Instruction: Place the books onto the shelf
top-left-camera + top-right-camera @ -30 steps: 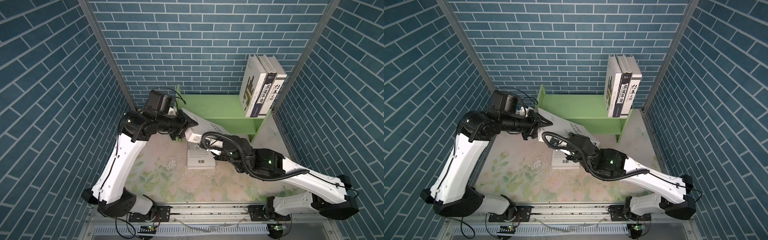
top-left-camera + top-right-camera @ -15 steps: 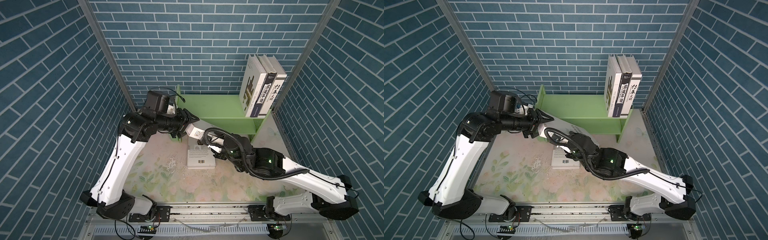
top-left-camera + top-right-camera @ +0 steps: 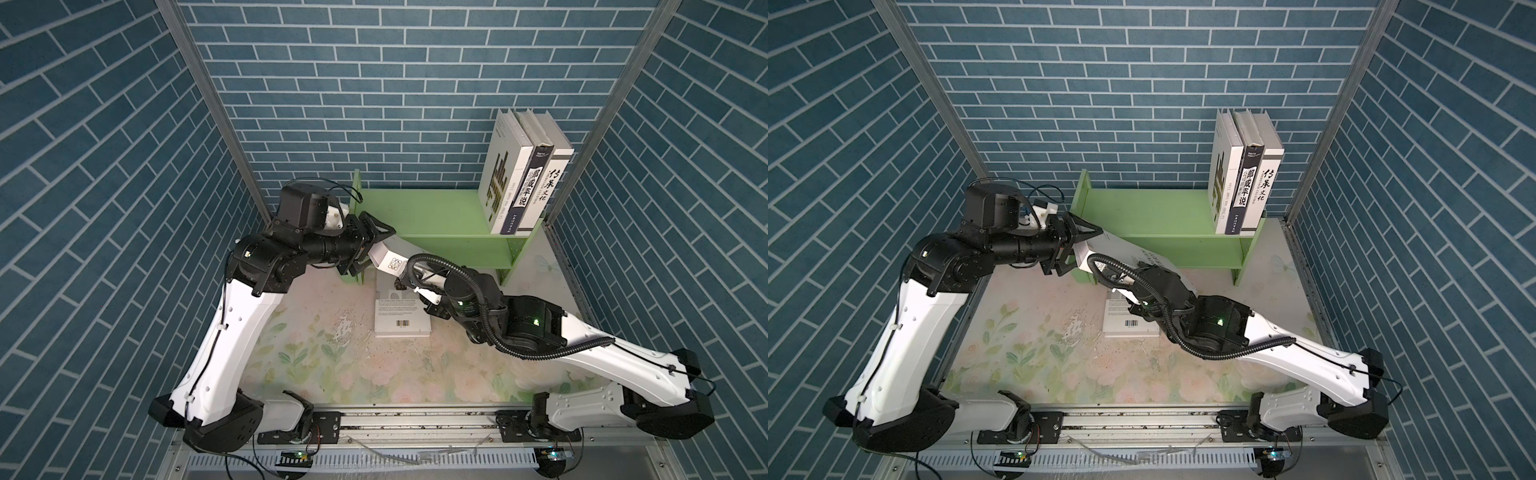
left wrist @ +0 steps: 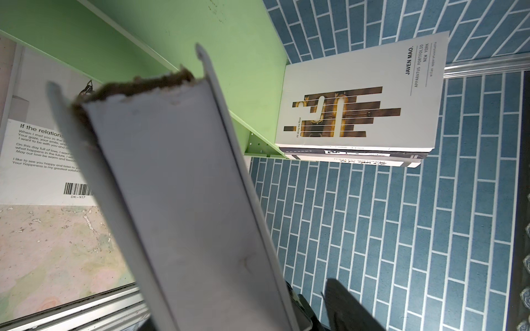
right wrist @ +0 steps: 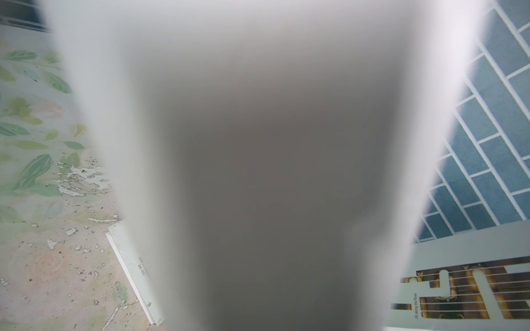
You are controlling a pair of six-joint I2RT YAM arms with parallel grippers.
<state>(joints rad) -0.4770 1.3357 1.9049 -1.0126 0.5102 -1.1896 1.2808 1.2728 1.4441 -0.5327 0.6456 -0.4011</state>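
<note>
The floral worktop (image 3: 324,353) is occupied at its far side by the green shelf (image 3: 436,216). The shelf's right end is filled by three standing books (image 3: 519,183), and the board to their left is bare. A flat white book (image 3: 401,316) is seen lying barcode side up on the worktop, near of the shelf. A tilted white book (image 3: 387,262) is held in the air above its far edge, just in front of the shelf's left half.

The step in hand is judged to be the passing of the tilted white book to one arm before shelving. It is done well if a firm hold is kept by the right gripper (image 3: 401,283) while the left gripper (image 3: 377,248) is drawn clear leftward, so that the book is neither dragged nor twisted. The book should then be brought upright, carried over the shelf's front edge and set on the bare board beside the standing books without these being knocked.

The left gripper's fingers are spread. In the left wrist view one dark finger (image 4: 347,309) is seen apart from the book, with wall showing between, so the book's left end is bracketed but not clamped. The right gripper's fingers are largely hidden at the book's near right edge. As the book hangs aloft, they are judged to be pinching it.
</note>
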